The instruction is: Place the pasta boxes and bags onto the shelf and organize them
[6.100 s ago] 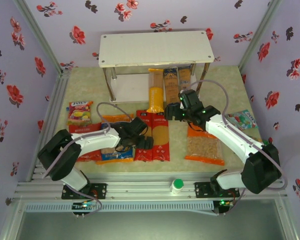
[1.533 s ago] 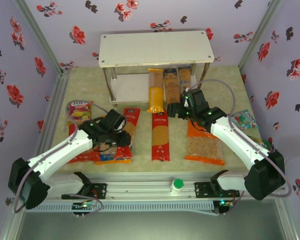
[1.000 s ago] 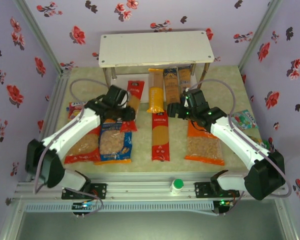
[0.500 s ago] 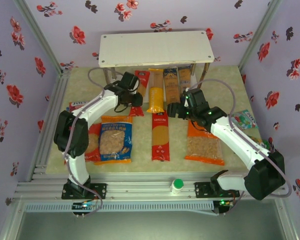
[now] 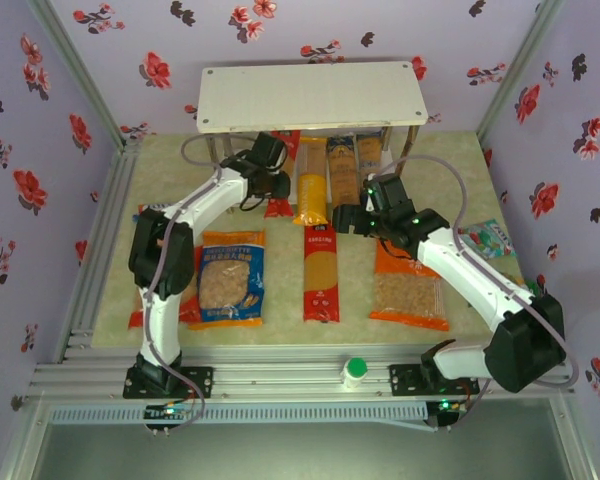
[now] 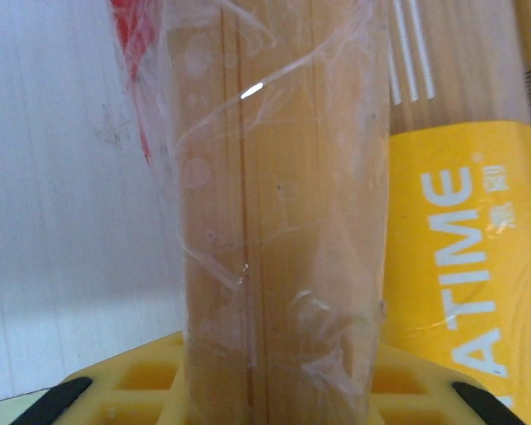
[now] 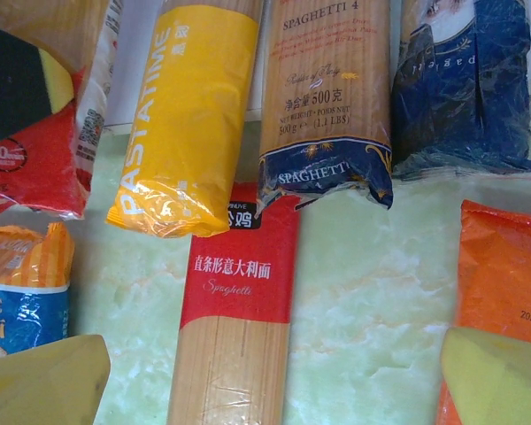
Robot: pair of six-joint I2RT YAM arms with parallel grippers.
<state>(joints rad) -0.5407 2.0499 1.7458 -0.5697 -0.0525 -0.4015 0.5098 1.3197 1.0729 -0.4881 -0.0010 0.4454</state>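
Spaghetti pack [image 6: 274,221] half hidden under shelf [image 5: 310,95]
We see the left gripper [image 5: 271,186] clamped on the spaghetti pack, its far end hidden beneath the shelf ahead of the fingers [image 6: 416,376]; clear wrap shows pale strands, its red print cut off. A yellow pack [image 6: 460,257] lies just right of it. The right gripper [image 5: 346,220] gapes wide, empty, above another red pack [image 7: 234,301].

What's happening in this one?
The left fingers are shut on a red spaghetti pack, holding it at the lower board of the shelf beside the yellow pack. The right fingers hover open over the table near a second red pack, holding nothing. Two blue packs lie partly under the shelf top; the blue bag and orange bag lie on the table.
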